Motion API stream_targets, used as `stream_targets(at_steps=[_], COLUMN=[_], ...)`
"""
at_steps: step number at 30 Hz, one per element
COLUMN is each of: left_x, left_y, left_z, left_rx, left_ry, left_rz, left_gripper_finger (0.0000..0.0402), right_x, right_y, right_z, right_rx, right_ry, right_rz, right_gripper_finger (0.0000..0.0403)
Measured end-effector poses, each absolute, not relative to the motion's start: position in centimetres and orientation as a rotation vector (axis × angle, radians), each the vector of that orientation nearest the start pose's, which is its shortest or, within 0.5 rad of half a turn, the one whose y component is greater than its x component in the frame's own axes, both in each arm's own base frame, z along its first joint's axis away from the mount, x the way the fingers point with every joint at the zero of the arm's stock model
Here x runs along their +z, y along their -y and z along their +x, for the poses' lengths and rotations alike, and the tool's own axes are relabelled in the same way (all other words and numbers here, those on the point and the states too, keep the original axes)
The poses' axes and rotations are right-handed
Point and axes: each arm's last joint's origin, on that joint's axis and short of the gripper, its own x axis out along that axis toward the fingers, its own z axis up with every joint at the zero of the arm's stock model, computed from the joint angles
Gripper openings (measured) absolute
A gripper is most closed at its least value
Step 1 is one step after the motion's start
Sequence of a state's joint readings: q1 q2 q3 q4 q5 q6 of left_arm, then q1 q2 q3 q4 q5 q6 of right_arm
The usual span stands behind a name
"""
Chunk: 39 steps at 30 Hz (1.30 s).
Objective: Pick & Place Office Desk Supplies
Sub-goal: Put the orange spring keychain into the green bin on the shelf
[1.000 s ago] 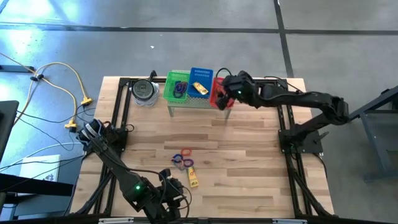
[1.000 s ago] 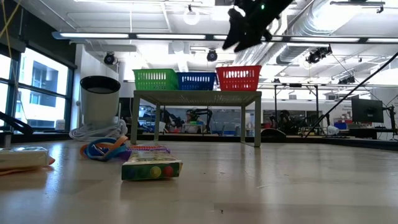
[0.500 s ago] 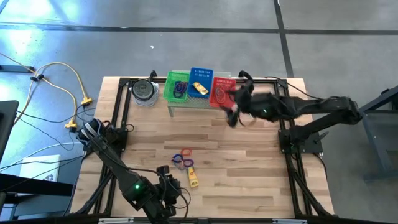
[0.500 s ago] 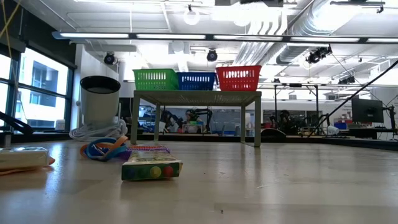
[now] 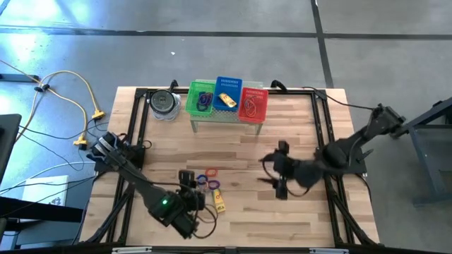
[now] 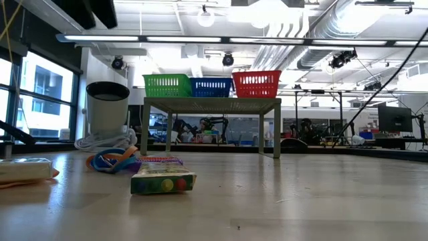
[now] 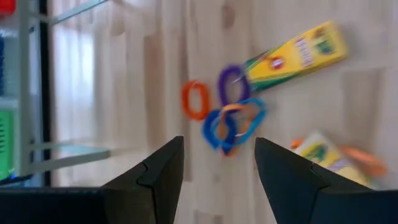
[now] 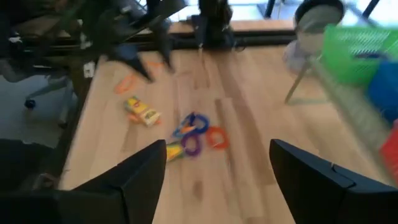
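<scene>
The office desk supplies lie on the wooden table near its middle. A tangle of blue, purple and orange loops (image 5: 207, 180) has a separate orange loop (image 7: 194, 99) beside it. A yellow box (image 5: 219, 203) and a second yellow box (image 7: 298, 56) lie close by. My left gripper (image 5: 188, 178) hovers open just left of the loops, which show between its fingers (image 7: 219, 142). My right gripper (image 5: 272, 169) hangs open above the table to the right of the loops (image 8: 193, 134), facing them (image 8: 217, 144).
A small stand at the far edge carries a green basket (image 5: 200, 99), a blue basket (image 5: 227, 93) and a red basket (image 5: 253, 103), each with small items inside. A round grey tin (image 5: 164, 104) stands left of them. Bare wood lies between the loops and the stand.
My right gripper has swung away from above the red basket toward the table's near side, ending over the middle right of the table and facing the loops. My left gripper has moved a little toward the loops and rolled about its own axis. The supplies have not moved.
</scene>
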<state>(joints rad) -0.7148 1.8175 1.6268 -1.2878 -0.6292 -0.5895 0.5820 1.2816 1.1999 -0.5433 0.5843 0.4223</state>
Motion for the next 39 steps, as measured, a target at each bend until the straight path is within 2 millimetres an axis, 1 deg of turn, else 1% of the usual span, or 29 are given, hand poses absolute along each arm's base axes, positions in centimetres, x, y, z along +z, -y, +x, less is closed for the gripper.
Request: stream_targets(at_steps=[4, 7, 9, 14, 18, 22, 27, 30, 34, 37, 39], left_x=[28.0, 28.0, 27.9, 27.9, 27.9, 27.9, 27.9, 28.3, 29.8, 30.5, 30.4], left_y=[20.0, 19.1, 18.6, 17.8, 17.7, 17.6, 16.9, 16.1, 14.5, 13.4, 12.7], left_z=[27.5, 27.7, 27.7, 27.5, 27.2, 27.3, 27.6, 27.6, 27.4, 27.0, 26.7], left_rx=[0.287, 0.291, 0.289, 0.292, 0.241, 0.195, 0.164, 0.166, 0.185, 0.159, 0.123], left_ry=[-1.160, -1.225, -1.270, -1.358, -1.413, -1.430, -1.456, -1.476, -1.434, -1.302, -1.204], left_rz=[0.414, 0.408, 0.394, 0.393, 0.437, 0.475, 0.508, 0.494, 0.408, 0.356, 0.325], left_gripper_finger=[0.0188, 0.0188, 0.0188, 0.0188, 0.0188, 0.0188, 0.0188, 0.0188, 0.0188, 0.0188, 0.0188], right_x=[32.4, 30.5, 29.3, 26.2, 24.2, 23.2, 22.5, 22.1, 21.3, 20.3, 19.9], right_y=[-15.9, -17.5, -18.4, -20.1, -20.5, -20.3, -20.4, -20.5, -21.0, -21.3, -21.4], right_z=[23.5, 23.8, 24.1, 24.8, 25.2, 25.5, 26.0, 26.5, 27.3, 27.8, 27.9], right_rx=[-0.131, -0.173, -0.193, -0.231, -0.294, -0.354, -0.443, -0.489, -0.488, -0.481, -0.480], right_ry=[-0.553, -0.618, -0.661, -0.768, -0.828, -0.845, -0.739, -0.652, -0.616, -0.626, -0.632], right_rz=[0.166, 0.317, 0.385, 0.410, 0.407, 0.386, 0.350, 0.322, 0.301, 0.279, 0.274], right_gripper_finger=[0.0264, 0.0258, 0.0254, 0.0252, 0.0252, 0.0252, 0.0252, 0.0252, 0.0252, 0.0252, 0.0252])
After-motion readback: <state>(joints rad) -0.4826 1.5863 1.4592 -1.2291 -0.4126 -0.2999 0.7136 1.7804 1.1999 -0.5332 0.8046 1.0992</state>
